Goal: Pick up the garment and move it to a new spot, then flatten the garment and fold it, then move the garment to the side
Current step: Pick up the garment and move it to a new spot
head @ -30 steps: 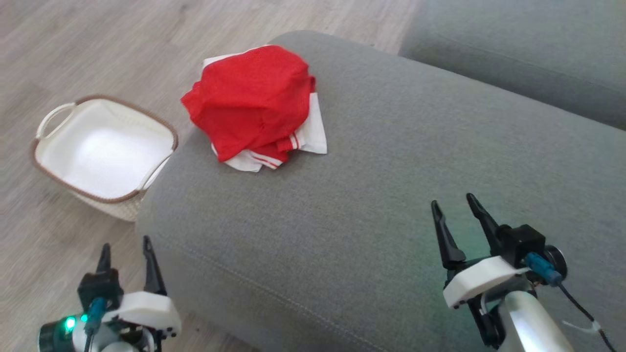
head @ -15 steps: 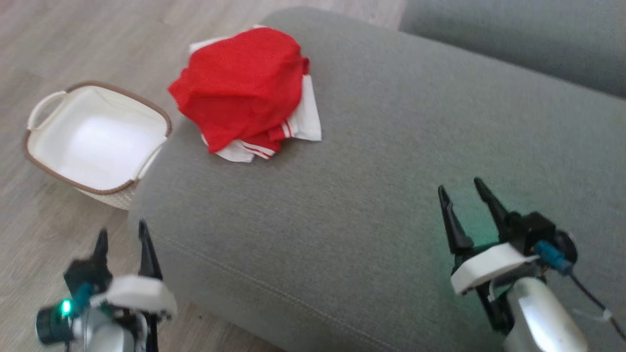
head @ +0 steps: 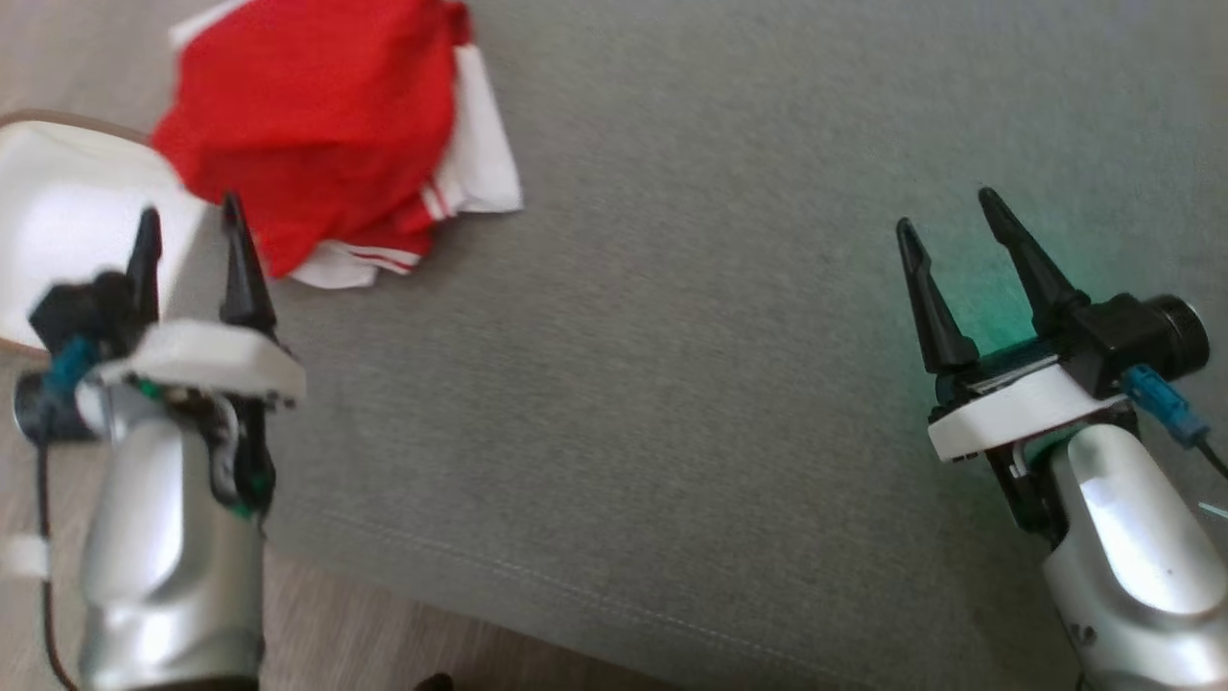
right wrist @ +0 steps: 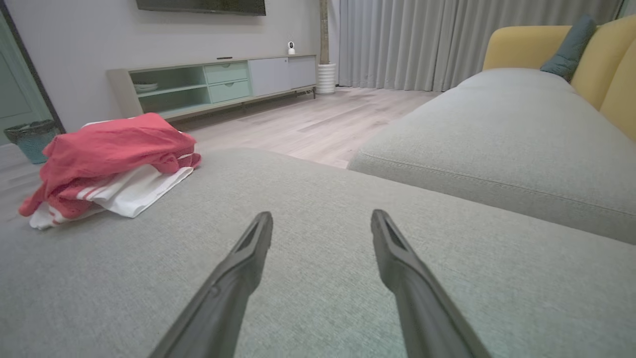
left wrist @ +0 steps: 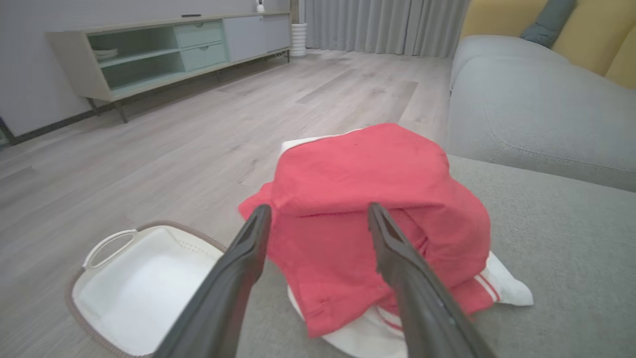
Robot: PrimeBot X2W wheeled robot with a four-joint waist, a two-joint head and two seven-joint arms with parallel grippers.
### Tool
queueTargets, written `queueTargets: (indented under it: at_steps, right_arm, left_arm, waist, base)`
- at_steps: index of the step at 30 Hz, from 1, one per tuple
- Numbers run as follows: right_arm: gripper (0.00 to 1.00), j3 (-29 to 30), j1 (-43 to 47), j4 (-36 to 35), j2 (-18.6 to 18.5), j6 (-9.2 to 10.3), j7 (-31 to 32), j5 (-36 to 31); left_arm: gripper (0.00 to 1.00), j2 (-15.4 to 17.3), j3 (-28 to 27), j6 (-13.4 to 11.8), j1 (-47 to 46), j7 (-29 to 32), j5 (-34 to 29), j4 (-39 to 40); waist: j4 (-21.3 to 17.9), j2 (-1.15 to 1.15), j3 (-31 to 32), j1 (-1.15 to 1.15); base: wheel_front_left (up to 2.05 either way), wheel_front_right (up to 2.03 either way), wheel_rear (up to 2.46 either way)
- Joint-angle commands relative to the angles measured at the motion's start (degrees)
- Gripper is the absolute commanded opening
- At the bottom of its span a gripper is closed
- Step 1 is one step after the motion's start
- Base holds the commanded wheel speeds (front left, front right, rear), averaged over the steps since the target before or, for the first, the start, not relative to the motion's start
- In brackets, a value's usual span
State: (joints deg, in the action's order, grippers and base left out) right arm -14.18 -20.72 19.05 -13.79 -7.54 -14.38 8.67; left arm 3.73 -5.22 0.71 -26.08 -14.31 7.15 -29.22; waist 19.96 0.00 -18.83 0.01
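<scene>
When starting from the near edge of the grey sofa cushion (head: 672,403), find the left hand (head: 189,211) at its left edge, spread wide and empty, aimed straight at the garment and apparently just short of touching it. Find the right hand (head: 945,211) toward the right side, likewise spread and empty, hovering over bare fabric, well apart from the garment. Farther along, note the red-and-white garment (head: 307,115) bunched in a loose heap at the far left corner, close to the edge, with a white basket (head: 58,202) on the floor just beside that edge. Judged as the first step, the pick-up, approached but not yet made. Next: ease the left hand forward and down onto the near fold, close through several layers, lift clear, carry toward the open middle of the cushion. Keep the right hand ready for flattening.
</scene>
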Motion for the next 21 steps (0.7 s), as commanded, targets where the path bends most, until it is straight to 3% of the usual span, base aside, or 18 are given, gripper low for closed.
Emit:
queueTargets:
  at_steps: [1, 8, 16, 17, 18, 21]
  right_arm:
    - [1.0, -1.45, -1.39, -2.28, -0.66, 0.05, -0.62, 0.45]
    - [1.0, -1.79, -2.61, -4.22, -2.6, 0.05, -0.62, 1.68]
    - [1.0, -1.39, -3.26, -4.56, -3.21, 0.05, -0.62, 2.64]
    - [1.0, -1.29, -3.22, -4.55, -3.18, 0.05, -0.62, 2.67]
    - [1.0, -1.2, -3.16, -4.51, -3.11, 0.05, -0.62, 2.7]
    - [1.0, -1.06, -2.93, -4.0, -2.66, 0.05, -0.62, 2.78]
  left_arm:
    - [1.0, 2.98, -2.28, 0.41, -2.68, -0.69, -0.44, 0.49]
    - [1.0, 5.64, -2.53, 2.23, -12.76, -0.69, -0.14, -9.01]
    - [1.0, 8.28, -1.99, 0.99, -19.14, 0.14, -0.83, -21.46]
    - [0.24, 8.32, -1.77, 0.85, -19.56, 0.3, -0.94, -22.69]
    - [0.0, 8.31, -1.69, 0.74, -19.93, 0.24, -0.91, -23.62]
    - [0.0, 8.49, -1.28, 0.56, -20.73, 0.0, -1.03, -25.74]
  waist:
    - [-3.19, 0.0, -3.42, -0.01]
    - [-6.67, 0.0, -7.3, -0.01]
    - [-9.32, 0.0, -9.25, -0.01]
    - [-9.43, 0.0, -9.27, -0.01]
    - [-9.53, 0.0, -9.19, -0.01]
    - [-9.81, 0.0, -8.32, -0.01]
  base:
    - [0.0, 0.0, 0.0]
    - [0.0, 0.0, 0.0]
    - [0.0, 0.0, 0.0]
    - [0.0, 0.0, 0.0]
    - [0.0, 0.0, 0.0]
    - [0.0, 0.0, 0.0]
